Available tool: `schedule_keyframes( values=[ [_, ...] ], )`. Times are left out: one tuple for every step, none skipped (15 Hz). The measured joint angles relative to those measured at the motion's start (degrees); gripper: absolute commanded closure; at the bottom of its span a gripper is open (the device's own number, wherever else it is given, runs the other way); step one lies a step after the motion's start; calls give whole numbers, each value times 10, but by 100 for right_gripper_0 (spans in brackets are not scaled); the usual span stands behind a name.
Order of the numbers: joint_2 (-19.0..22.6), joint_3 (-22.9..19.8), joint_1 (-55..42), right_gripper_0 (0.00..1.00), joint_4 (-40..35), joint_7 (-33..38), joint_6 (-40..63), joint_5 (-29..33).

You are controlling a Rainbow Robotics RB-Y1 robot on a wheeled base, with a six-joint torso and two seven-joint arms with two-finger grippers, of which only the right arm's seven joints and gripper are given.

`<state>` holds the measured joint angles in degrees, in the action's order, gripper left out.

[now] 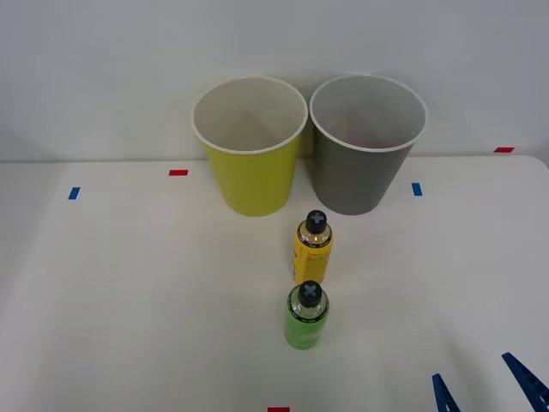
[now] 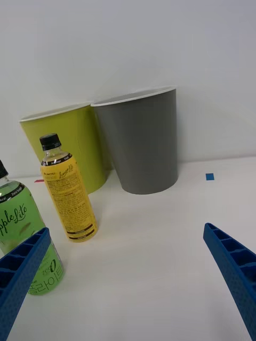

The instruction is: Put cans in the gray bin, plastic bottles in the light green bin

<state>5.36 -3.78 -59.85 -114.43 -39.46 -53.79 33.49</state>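
Reaching with the wide-open, empty right hand (image 1: pixel 486 384), centre its fingers around the upright green bottle (image 1: pixel 306 315), clear of the yellow bottle (image 1: pixel 313 247), before the light green bin (image 1: pixel 250 146).

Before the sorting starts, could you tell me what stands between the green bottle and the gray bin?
The yellow bottle stands between the green bottle and gray bin, per the front view.

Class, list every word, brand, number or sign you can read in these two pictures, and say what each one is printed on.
"pple Lite": green bottle, in script, its first letter cut off by the picture's edge.
Korean letters, low on the same label: partly hidden by the right pincer's finger, ending in "라이트".
Script word on the yellow bottle: "Lemon Lite"; its fine print is too small to read.
Cross sign: on both black caps.
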Motion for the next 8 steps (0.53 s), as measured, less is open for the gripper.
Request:
schedule_keyframes(
  values=[
    [0,0,0,0,0,0,0,0],
    [0,0,0,0,0,0,0,0],
    [0,0,0,0,0,0,0,0],
    [0,0,0,0,0,0,0,0],
    [0,0,0,0,0,0,0,0],
    [0,0,0,0,0,0,0,0],
    [0,0,0,0,0,0,0,0],
    [0,0,0,0,0,0,0,0]
  ],
)
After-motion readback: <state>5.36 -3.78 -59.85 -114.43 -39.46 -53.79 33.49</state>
